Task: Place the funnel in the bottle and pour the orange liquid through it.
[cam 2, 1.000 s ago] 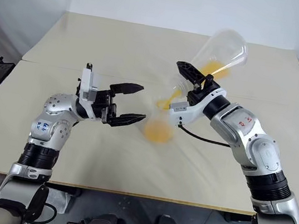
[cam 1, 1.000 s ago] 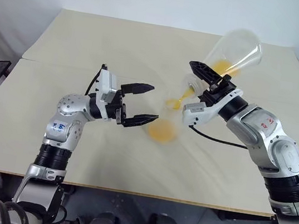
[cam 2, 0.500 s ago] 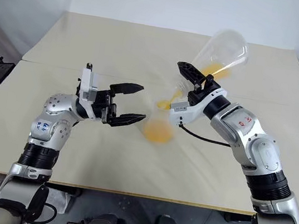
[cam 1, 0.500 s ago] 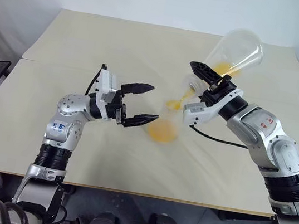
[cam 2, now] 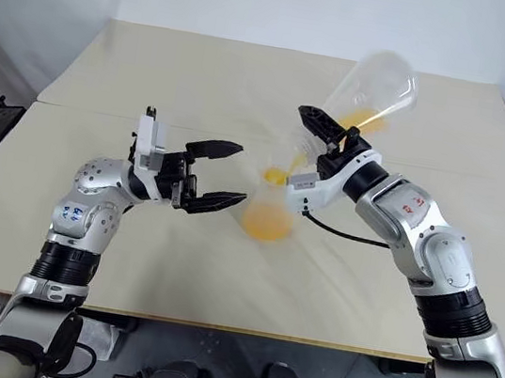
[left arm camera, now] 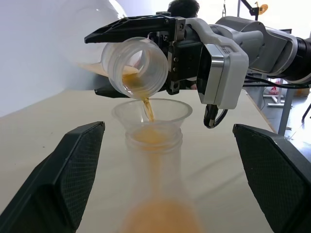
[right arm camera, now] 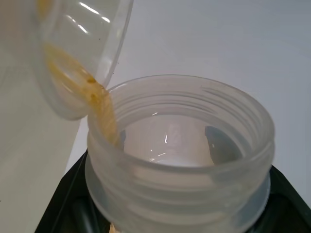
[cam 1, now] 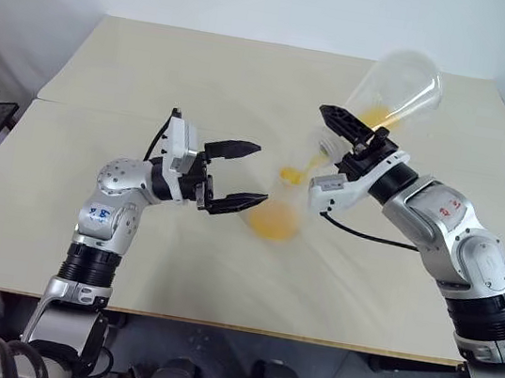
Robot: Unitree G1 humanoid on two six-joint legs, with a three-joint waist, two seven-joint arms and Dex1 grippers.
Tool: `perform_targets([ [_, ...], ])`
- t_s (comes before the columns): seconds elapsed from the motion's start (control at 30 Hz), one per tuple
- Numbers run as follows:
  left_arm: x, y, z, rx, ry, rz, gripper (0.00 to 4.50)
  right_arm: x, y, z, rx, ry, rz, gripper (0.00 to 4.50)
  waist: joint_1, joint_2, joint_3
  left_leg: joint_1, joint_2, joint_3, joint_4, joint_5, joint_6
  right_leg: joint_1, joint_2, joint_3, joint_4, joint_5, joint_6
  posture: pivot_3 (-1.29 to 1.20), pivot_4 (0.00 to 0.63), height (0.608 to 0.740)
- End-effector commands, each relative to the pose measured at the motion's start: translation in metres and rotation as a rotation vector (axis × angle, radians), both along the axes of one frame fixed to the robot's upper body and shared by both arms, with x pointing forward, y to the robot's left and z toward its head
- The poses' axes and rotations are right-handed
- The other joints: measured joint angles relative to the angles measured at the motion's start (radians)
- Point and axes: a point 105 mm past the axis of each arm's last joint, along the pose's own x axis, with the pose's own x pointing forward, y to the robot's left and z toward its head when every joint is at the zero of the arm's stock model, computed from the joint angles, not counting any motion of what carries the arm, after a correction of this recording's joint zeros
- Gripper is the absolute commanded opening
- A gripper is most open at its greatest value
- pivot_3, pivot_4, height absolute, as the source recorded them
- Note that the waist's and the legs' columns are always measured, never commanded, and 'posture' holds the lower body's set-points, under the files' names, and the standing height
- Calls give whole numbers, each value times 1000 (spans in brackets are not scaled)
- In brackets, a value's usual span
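The right claw [cam 1: 340, 140] grips a tilted flask [cam 1: 396, 87], pouring orange liquid [left arm camera: 147, 108] into the funnel [left arm camera: 151, 114]. The funnel sits in the bottle [cam 1: 274, 213]. The left claw [cam 1: 240, 178] is released beside it.

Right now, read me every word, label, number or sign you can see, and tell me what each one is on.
No text here can be read.
Small blue marking on the left arm's grey joint: too small to read.
Small red marking on the right arm's grey forearm: too small to read.
Tilted clear plastic flask, clear plastic bottle and near-transparent plastic funnel: no label or print visible.
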Motion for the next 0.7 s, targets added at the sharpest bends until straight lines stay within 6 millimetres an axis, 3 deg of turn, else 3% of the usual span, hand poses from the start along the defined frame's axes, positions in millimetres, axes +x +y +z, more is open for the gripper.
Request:
perform_targets([
  [0.03, -2, -1, 7, -15, -37, -4, 4500, -5, 0, 21, 8, -77, 15, 2482, 0, 0, 0, 0, 0, 0, 0, 0, 0, 0, 0, 0, 0, 0, 0, 0, 150, 740],
  [0.7, -1, -2, 8, -20, -40, -3, 4500, -5, 1, 24, 2, -96, 19, 2482, 0, 0, 0, 0, 0, 0, 0, 0, 0, 0, 0, 0, 0, 0, 0, 0, 150, 740],
])
